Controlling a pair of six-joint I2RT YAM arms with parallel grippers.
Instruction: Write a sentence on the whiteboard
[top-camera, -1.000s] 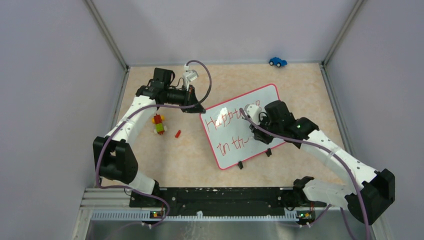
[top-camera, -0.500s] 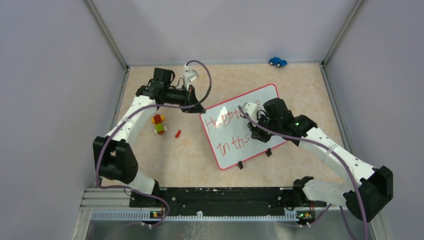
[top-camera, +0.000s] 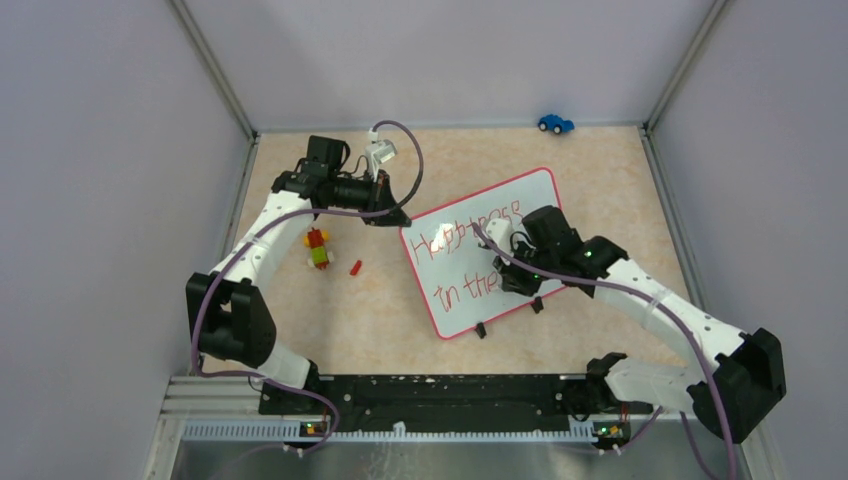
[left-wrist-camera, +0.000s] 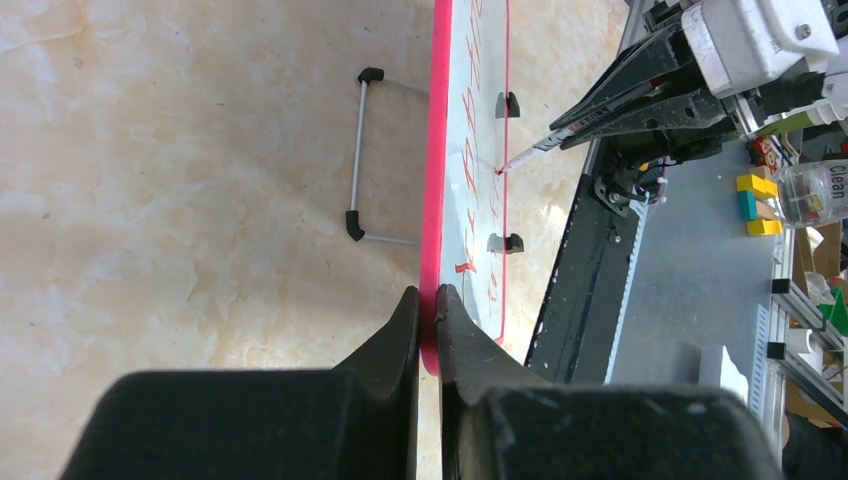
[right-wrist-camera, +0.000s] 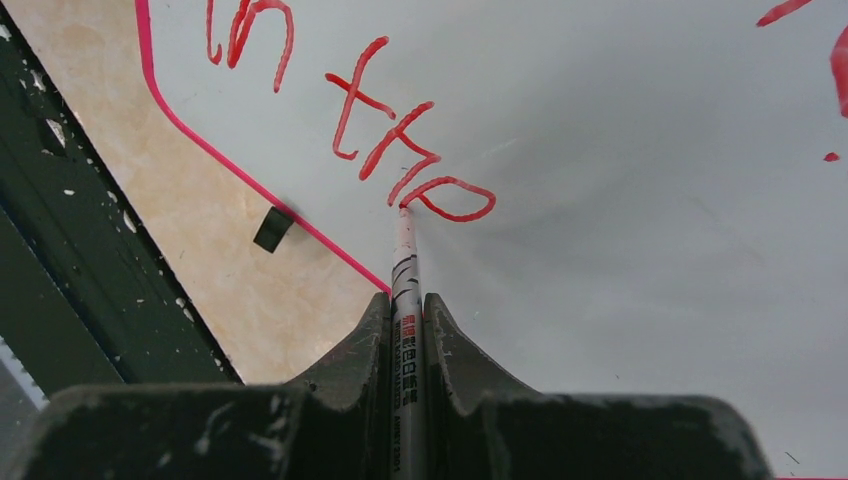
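The whiteboard (top-camera: 535, 195) rests mid-tabletop (top-camera: 600, 170), just toward 3 o'clock. The left end effector (left-wrist-camera: 427, 295) is pinched narrow on the board's pink frame at its 10 o'clock corner. The right end effector (right-wrist-camera: 405, 300) grips a marker (right-wrist-camera: 405, 262), whose tip touches the board at the "e" of "in the", the sentence's (top-camera: 470, 228) lower line. A blue toy car (top-camera: 555, 123) sits at 1 o'clock.

The whiteboard (top-camera: 540, 192), glossy white with a thin pink-red frame and rounded corners, sits just toward 3 o'clock of the middle of the table (top-camera: 380, 310). Its long edges run from 8 to 2 o'clock. The sentence (top-camera: 440, 243) is red handwriting in two lines, "Happiness" above and "in the" below, unfinished.
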